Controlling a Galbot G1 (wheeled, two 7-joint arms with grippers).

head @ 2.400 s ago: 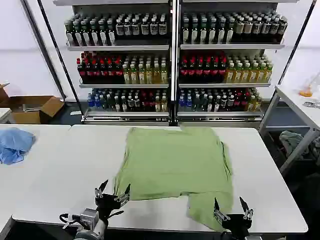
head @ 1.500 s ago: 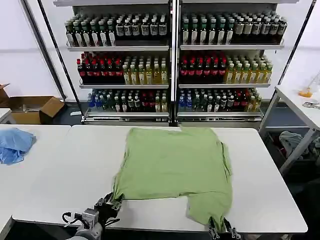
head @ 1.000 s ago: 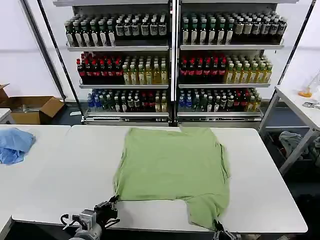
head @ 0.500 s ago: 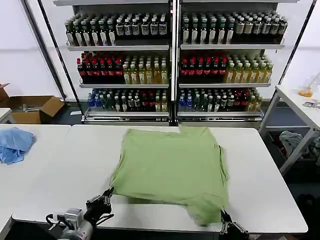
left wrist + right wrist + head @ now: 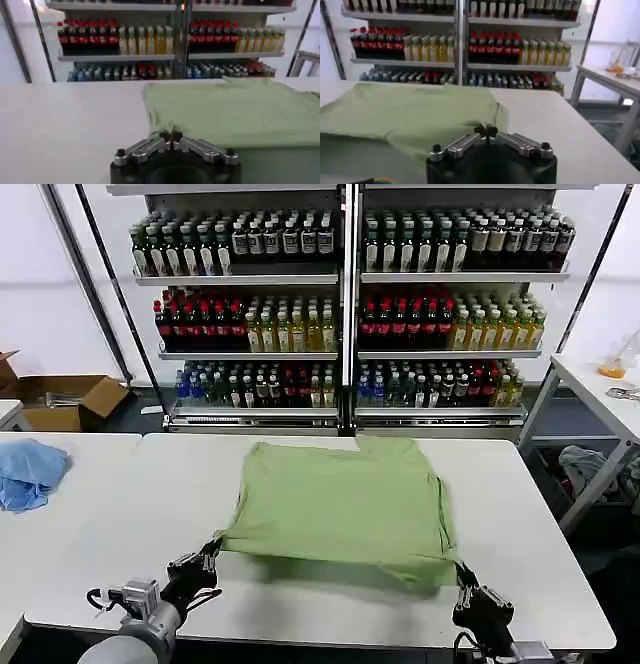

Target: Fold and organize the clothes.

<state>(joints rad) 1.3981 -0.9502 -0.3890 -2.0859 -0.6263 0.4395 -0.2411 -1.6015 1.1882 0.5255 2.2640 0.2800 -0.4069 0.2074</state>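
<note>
Jaws on both arms are pinched tight on cloth. The left gripper (image 5: 208, 552), at the near left of the white surface (image 5: 110, 524), has its fingers closed on the near left corner of the light green shirt (image 5: 340, 504); in the left wrist view the two fingertips (image 5: 169, 135) meet on a small bunched tuck of the fabric (image 5: 235, 110). The right gripper (image 5: 462, 576), near the front right edge, is clamped on the near right corner, and its wrist view shows the fingers (image 5: 487, 131) meeting at the shirt's (image 5: 410, 115) hem.

Held at these two corners, the near edge of the shirt hangs lifted off the surface, casting a shadow beneath, while the far part lies flat toward the shelves of bottles (image 5: 345, 314). No collar, buttons or print can be made out. A light blue cloth (image 5: 28, 472) lies on the neighbouring table to the left, well apart, cut off by the picture's edge. Both arms are largely cropped at the bottom of the head view.
</note>
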